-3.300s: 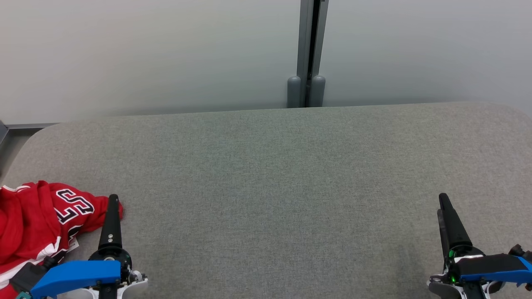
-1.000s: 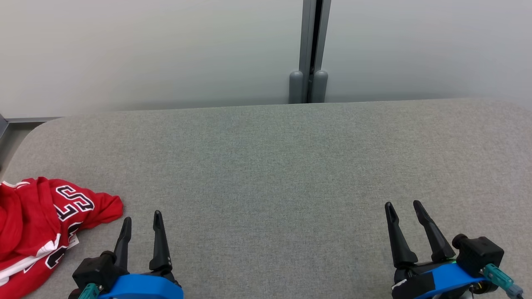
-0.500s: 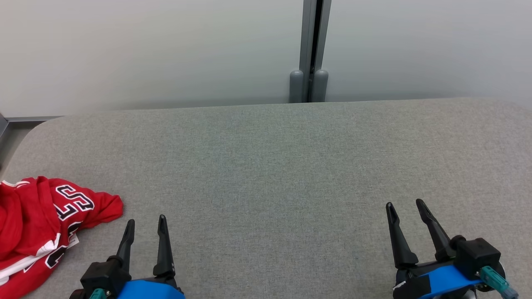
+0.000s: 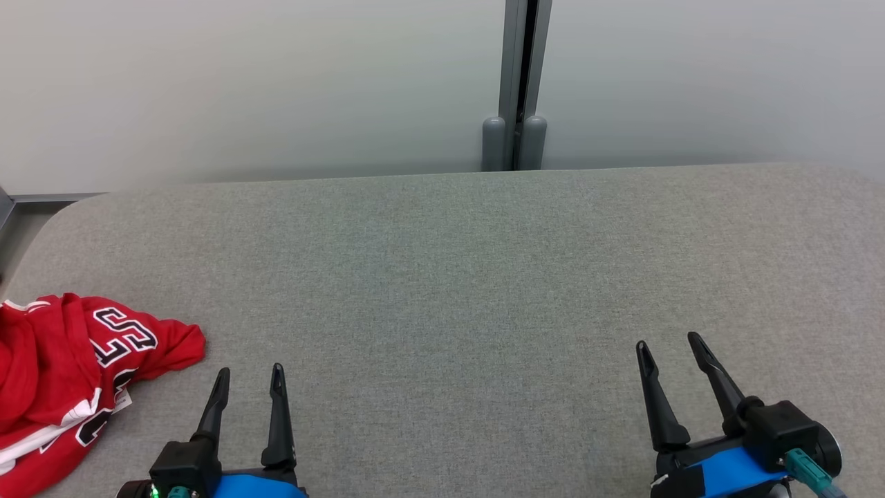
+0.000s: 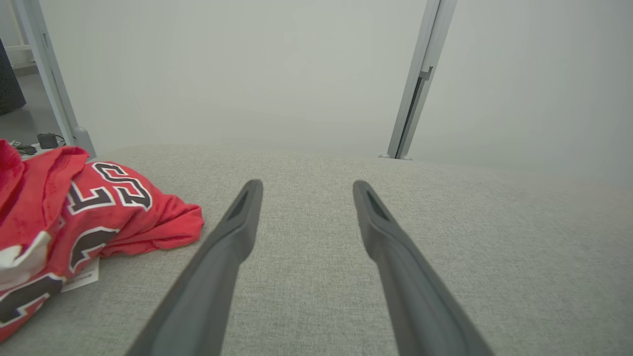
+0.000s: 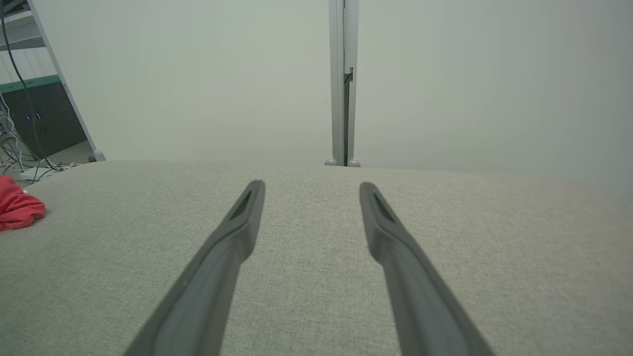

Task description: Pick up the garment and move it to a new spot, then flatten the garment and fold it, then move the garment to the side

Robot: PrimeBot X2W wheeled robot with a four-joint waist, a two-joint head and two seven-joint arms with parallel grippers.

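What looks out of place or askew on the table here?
The jersey lies bunched in a heap near the table's left end, lettering creased and a white tag poking out beneath, not flat or folded. Left gripper and right gripper are open, empty and apart from it. Nothing looks spilled or damaged.

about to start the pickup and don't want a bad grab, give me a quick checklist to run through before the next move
1. left gripper open, holding nothing: ok
2. right gripper open, holding nothing: ok
3. garment near the left gripper, not touching it: ok
4. garment wholly on the table: cannot tell, it runs off the head view's left edge
5. garment flat: not ok, crumpled
6. bare table ahead for a new spot: ok
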